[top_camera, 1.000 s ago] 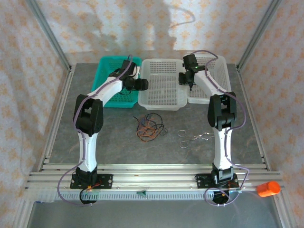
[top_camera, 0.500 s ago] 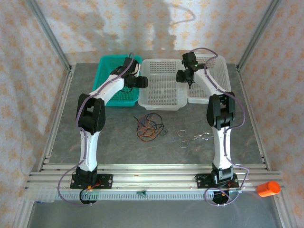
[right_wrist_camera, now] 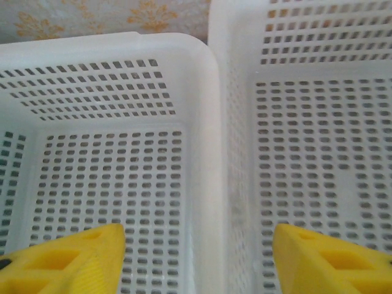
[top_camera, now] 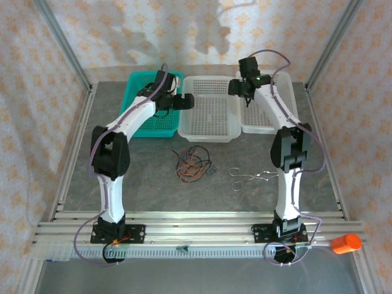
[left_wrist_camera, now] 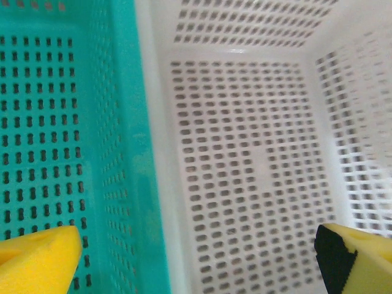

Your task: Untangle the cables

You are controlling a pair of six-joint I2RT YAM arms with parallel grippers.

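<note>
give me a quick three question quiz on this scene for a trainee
1. True or false: the cables lie on the table, outside every basket.
2. The left gripper hangs over: A) the edge where the teal basket meets the middle white basket; B) the silver clip; C) the cables.
3. What does the right gripper hold?

Key: 1 true. 2 A. 3 nothing; its jaws stand open above two white baskets.
</note>
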